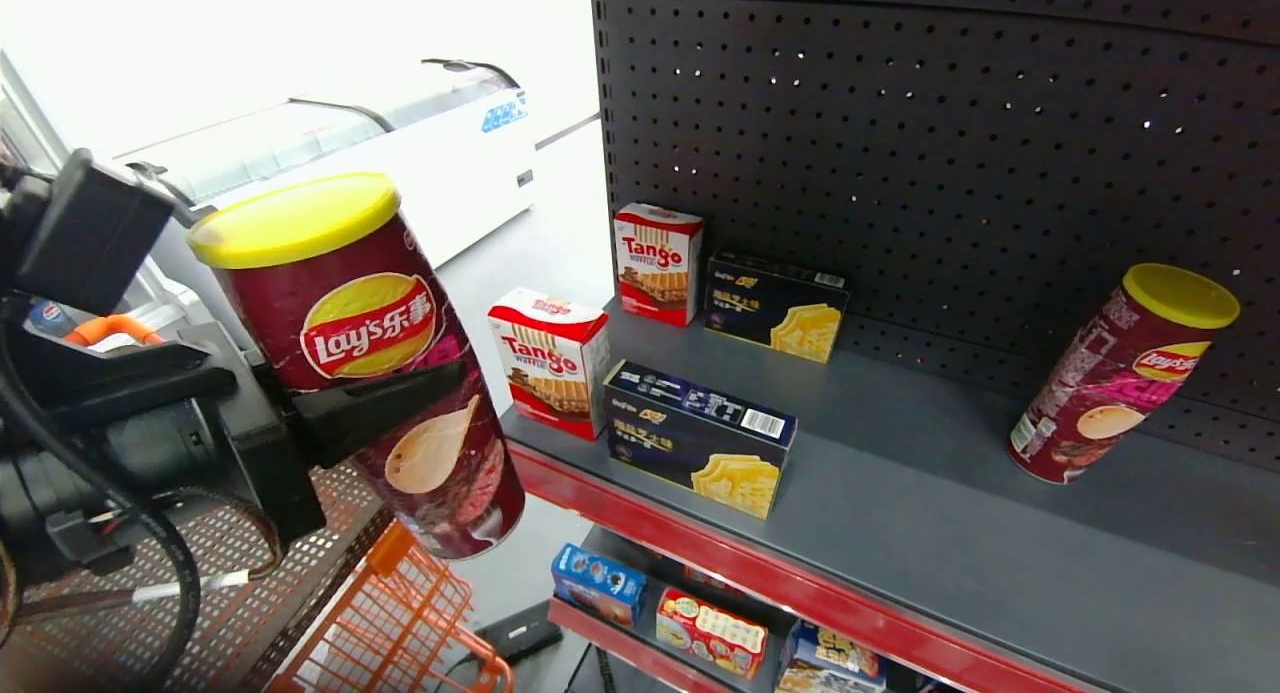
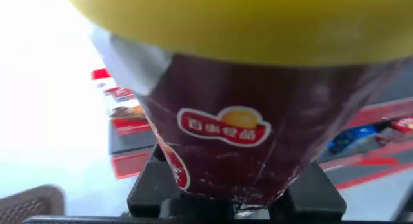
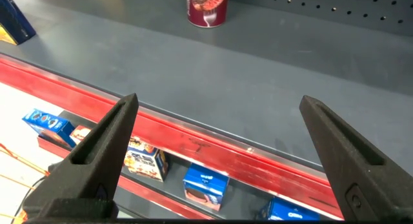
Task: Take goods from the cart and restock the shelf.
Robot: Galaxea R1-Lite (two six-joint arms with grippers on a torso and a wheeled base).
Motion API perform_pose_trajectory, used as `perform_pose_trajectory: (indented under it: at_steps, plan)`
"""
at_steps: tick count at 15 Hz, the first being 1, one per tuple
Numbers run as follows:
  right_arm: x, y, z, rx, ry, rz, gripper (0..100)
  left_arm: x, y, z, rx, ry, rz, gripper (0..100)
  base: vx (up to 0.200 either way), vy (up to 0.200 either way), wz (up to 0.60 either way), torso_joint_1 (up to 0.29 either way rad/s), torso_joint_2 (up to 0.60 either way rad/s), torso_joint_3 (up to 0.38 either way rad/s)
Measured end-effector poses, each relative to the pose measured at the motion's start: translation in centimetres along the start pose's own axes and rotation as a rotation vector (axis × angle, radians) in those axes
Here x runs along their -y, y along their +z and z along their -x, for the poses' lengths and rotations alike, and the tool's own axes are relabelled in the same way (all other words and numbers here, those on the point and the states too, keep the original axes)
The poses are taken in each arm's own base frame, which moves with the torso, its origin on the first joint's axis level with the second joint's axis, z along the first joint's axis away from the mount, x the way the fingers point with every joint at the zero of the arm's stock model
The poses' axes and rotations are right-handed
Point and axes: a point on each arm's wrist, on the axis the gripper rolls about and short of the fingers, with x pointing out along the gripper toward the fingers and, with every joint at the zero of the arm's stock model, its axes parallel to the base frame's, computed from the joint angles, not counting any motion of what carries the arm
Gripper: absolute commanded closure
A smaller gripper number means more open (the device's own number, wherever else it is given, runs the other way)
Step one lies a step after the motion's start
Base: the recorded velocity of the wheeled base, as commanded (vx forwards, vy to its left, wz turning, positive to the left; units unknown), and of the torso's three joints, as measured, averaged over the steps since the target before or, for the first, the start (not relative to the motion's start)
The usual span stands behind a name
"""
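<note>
Maroon cardboard with a yellow plastic lid: the chip can (image 1: 370, 363) was clamped in the left gripper (image 1: 400, 403), lid uppermost and leaning slightly. One black finger (image 1: 385, 393) crossed the front of the can at mid-height. In the left wrist view the can (image 2: 245, 127) sat between both fingers, pressed on either side. The can was held in the air to the left of the shelf, off its front edge and above the orange cart (image 1: 400, 623).

The right gripper (image 3: 217, 101) had its fingers wide apart and held nothing; it hung in front of the red front edge of the shelf (image 3: 258, 75).

The grey shelf deck (image 1: 950, 513) carried five items. A second chip can (image 1: 1120, 373) of the same type stood on its base at the right, near the black pegboard back panel (image 1: 950, 123). Two red-and-white wafer boxes were at the left end, one at the front edge (image 1: 550, 358) and one farther back (image 1: 657, 263). Just beside each, to its right, stood a dark blue box: one at the front (image 1: 700, 438) and one at the rear (image 1: 775, 305).

A lower shelf (image 1: 600, 623) held assorted small packages.
</note>
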Motion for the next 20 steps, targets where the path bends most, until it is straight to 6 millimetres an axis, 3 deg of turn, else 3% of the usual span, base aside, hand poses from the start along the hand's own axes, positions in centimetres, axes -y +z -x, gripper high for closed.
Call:
perform_pose_trajectory:
  at_steps: [4,14,20]
  plan:
    - [0.0,0.0,0.0,0.001,0.000,0.000,0,0.6,0.2,0.5,0.023,-0.063,-0.011,100,0.000,0.000,0.00,0.000,0.00,0.000]
    - [0.0,0.0,0.0,0.000,0.002,0.001,0,1.6,-1.4,-1.3,-0.012,-0.158,-0.006,100,0.000,0.000,0.00,0.000,0.00,0.000]
    - [0.0,0.0,0.0,0.000,0.002,0.003,0,1.9,-0.9,-1.5,0.004,-0.249,-0.010,100,0.000,0.000,0.00,0.000,0.00,0.000]
